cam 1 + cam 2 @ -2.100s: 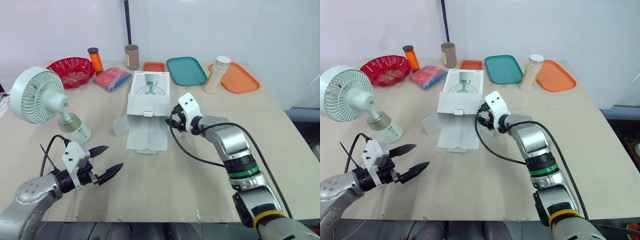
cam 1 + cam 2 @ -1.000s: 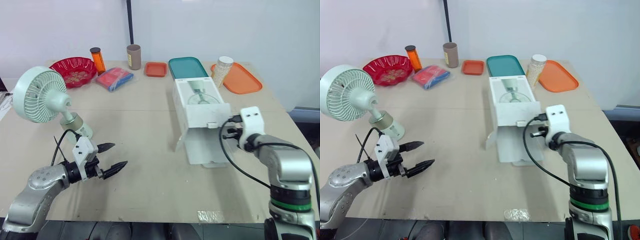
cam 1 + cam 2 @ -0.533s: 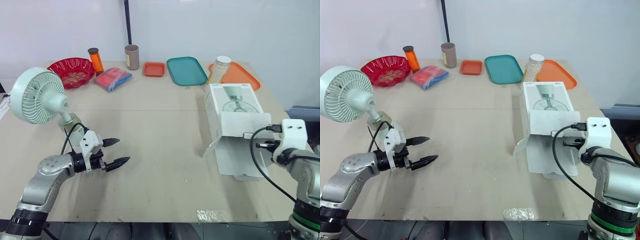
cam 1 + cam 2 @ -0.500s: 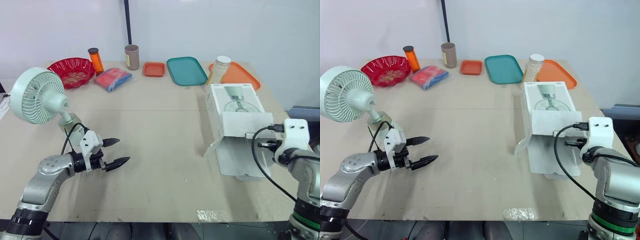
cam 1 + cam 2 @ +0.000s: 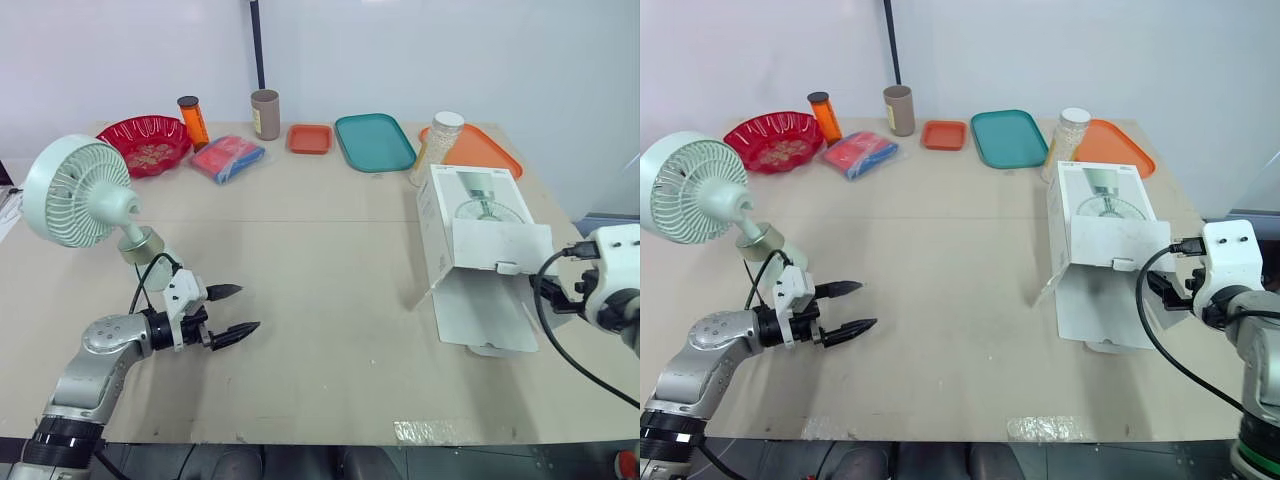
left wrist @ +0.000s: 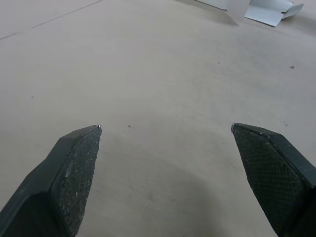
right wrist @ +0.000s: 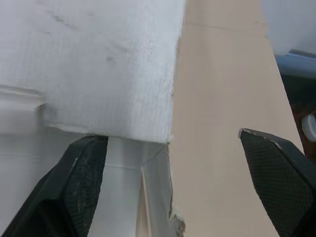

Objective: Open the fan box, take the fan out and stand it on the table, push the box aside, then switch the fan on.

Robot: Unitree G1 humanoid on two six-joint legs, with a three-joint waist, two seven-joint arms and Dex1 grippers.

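Note:
The pale green fan (image 5: 75, 192) stands upright on its base (image 5: 150, 256) at the table's left side. The white fan box (image 5: 478, 245) lies at the right side, its end flaps hanging open toward me. My left gripper (image 5: 249, 308) hovers open just right of the fan's base, with bare table between its fingers (image 6: 74, 163). My right gripper (image 7: 170, 136) stands open at the box's right front corner. One of its fingers (image 7: 81, 173) overlaps the box's flap edge and the other is over bare table.
Along the back edge stand a red bowl (image 5: 145, 140), an orange bottle (image 5: 190, 120), a brown cup (image 5: 265, 113), a small orange tray (image 5: 308, 137), a teal tray (image 5: 374, 141), a jar (image 5: 438, 148) and an orange tray (image 5: 485, 152). A red-blue packet (image 5: 227, 158) lies nearby.
The box has slid from the table's middle to the right side. My right gripper has gone from half open to wider open and drawn back to the right. The left gripper stays open.

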